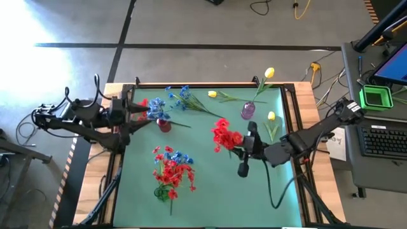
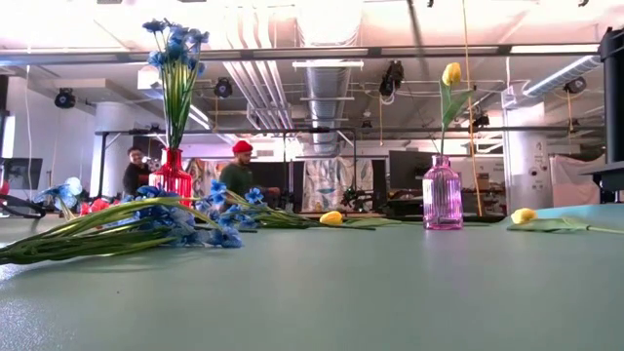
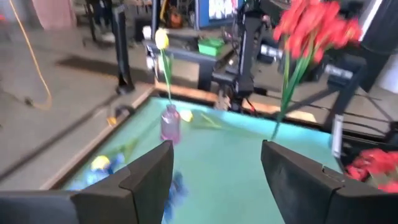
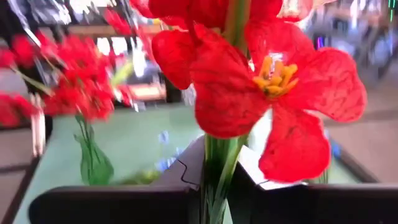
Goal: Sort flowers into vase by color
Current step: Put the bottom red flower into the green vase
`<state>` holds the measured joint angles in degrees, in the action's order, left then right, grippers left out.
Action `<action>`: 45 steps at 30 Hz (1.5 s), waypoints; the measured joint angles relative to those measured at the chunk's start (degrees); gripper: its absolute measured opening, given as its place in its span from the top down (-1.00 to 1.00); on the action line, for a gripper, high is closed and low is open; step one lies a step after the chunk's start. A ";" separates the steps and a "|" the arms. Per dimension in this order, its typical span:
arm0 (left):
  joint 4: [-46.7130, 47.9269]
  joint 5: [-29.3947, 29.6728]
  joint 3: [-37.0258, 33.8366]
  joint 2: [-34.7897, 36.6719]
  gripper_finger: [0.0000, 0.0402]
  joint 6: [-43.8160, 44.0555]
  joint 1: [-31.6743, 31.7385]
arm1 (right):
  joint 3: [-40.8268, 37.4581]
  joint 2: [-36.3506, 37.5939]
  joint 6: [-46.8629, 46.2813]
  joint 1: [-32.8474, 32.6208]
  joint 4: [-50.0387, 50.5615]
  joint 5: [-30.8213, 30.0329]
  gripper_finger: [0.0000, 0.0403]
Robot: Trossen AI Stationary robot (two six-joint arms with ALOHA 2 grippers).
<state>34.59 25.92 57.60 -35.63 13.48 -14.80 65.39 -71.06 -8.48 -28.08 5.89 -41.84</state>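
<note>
1. Right end effector (image 1: 236, 152) grips a red flower cluster (image 1: 224, 135), which we see lifted over the table (image 1: 210, 184) centre.
2. Left end effector (image 1: 141, 113) is part open beside the red vase (image 1: 164, 124) holding blue flowers (image 1: 158, 109).
3. We see yellow buds near the purple vase (image 1: 247, 111).

Two people (image 2: 237, 172) stand beyond the green table (image 2: 390, 292).

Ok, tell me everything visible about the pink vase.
The pink vase is a small bottle of ribbed, translucent glass-like material with a narrow neck. It stands upright on the green mat near the far right corner. One yellow tulip stands in it on a green stem. No claw touches it.
</note>
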 joint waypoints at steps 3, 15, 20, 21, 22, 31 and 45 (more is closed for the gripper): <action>3.37 0.04 -0.48 0.19 -0.13 4.43 -2.43 | -2.32 -0.24 6.52 0.00 -10.47 0.56 0.83; 6.65 0.54 -4.12 -0.29 -0.11 15.80 -11.11 | -17.19 -3.22 16.27 4.50 -52.74 24.14 0.83; 7.37 0.54 -6.27 -0.26 -0.11 19.63 -13.14 | -18.19 -10.29 18.66 5.73 -65.15 29.70 0.83; 7.51 0.54 -6.43 -0.33 -0.11 19.96 -13.36 | -18.19 -11.64 19.35 5.75 -66.97 30.00 0.83; 7.65 0.54 -6.44 -0.43 -0.11 20.08 -13.51 | -18.09 -13.15 20.00 5.79 -68.89 30.18 0.83; 2.66 3.46 -5.87 -0.58 -0.11 8.60 -13.52 | -9.71 -13.59 28.62 6.26 -61.91 29.31 0.83; -24.30 3.58 -5.89 -0.84 -0.11 -25.82 -13.43 | 22.74 -15.33 37.66 17.08 -21.74 36.59 0.83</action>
<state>10.29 29.50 51.71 -36.47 -12.33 -28.23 88.13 -86.39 29.19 -11.00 -15.85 -5.25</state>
